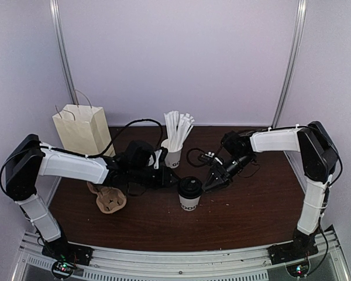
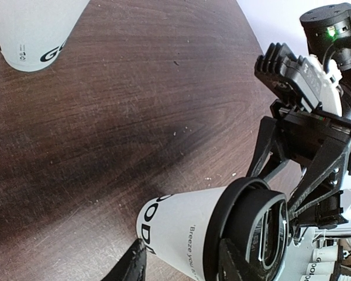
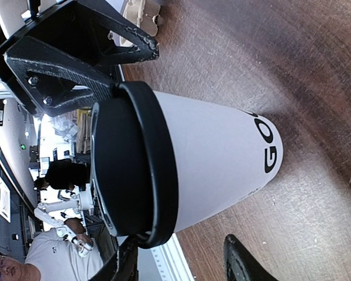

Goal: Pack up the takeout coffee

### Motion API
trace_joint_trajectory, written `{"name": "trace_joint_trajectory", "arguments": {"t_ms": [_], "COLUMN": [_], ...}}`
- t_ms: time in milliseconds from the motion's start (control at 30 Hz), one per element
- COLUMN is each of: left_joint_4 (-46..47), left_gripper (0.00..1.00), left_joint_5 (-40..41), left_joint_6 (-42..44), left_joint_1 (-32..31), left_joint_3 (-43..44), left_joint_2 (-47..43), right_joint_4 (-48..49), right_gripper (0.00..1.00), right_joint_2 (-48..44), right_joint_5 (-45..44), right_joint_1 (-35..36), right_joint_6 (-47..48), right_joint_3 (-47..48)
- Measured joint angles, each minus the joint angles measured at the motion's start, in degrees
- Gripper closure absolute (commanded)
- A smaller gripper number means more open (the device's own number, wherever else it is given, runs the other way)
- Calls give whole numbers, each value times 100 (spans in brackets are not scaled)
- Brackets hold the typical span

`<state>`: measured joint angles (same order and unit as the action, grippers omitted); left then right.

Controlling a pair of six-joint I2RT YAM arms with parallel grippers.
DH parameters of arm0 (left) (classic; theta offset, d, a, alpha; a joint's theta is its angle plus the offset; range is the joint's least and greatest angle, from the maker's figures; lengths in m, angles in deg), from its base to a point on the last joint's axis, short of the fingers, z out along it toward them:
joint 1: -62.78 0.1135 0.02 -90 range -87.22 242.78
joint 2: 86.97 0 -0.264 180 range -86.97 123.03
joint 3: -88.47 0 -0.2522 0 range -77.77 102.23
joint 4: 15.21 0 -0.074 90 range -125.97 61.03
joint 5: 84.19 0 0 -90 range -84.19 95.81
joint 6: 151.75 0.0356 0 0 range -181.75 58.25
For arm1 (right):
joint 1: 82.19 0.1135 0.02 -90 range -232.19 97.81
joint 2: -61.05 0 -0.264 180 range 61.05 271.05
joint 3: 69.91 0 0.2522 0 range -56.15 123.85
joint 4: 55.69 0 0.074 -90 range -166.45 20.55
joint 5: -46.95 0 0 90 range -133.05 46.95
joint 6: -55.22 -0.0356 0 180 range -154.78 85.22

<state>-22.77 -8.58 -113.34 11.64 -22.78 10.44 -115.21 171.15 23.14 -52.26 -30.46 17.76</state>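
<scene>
The takeout coffee cup [image 1: 189, 200] stands upright mid-table, white with dark letters, its black lid [image 1: 189, 186] on top. It shows at the lower right of the left wrist view [image 2: 187, 231] and left of centre in the right wrist view [image 3: 216, 155]. My left gripper [image 1: 168, 178] is open just left of the cup; its fingers [image 2: 131, 266] reach either side of the cup's near side without closing on it. My right gripper [image 1: 209, 184] is open just right of the cup, one finger [image 3: 121, 266] close under the lid rim [image 3: 164, 175], the other [image 3: 241, 263] apart from the cup.
A second white cup [image 1: 174, 156] holding tall white wrapped sticks stands behind the coffee. A brown pulp cup tray [image 1: 108, 200] lies at the left. A cream paper bag [image 1: 82, 129] stands at the back left.
</scene>
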Motion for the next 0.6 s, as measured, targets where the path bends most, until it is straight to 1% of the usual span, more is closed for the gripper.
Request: {"name": "trace_joint_trajectory", "arguments": {"t_ms": [267,367,500,600], "left_joint_4": [219,282,575,629], "left_gripper": [63,63,58,54], "left_joint_5": [-2,-44,-66,50], "left_joint_6": [-129,-177,-247,-188], "left_joint_1": [0,15,48,20], "left_joint_3": [-114,-114,-216,-284], "left_joint_2": [26,114,151,81], "right_joint_4": [-157,-313,-529,-741], "right_gripper": [51,52,53,51], "right_joint_2": [205,319,413,396], "right_joint_5": [142,219,258,79], "right_joint_1": [-24,-35,-11,22], "right_joint_6": [-186,-210,-153,-17], "right_joint_3": [70,146,302,472]}}
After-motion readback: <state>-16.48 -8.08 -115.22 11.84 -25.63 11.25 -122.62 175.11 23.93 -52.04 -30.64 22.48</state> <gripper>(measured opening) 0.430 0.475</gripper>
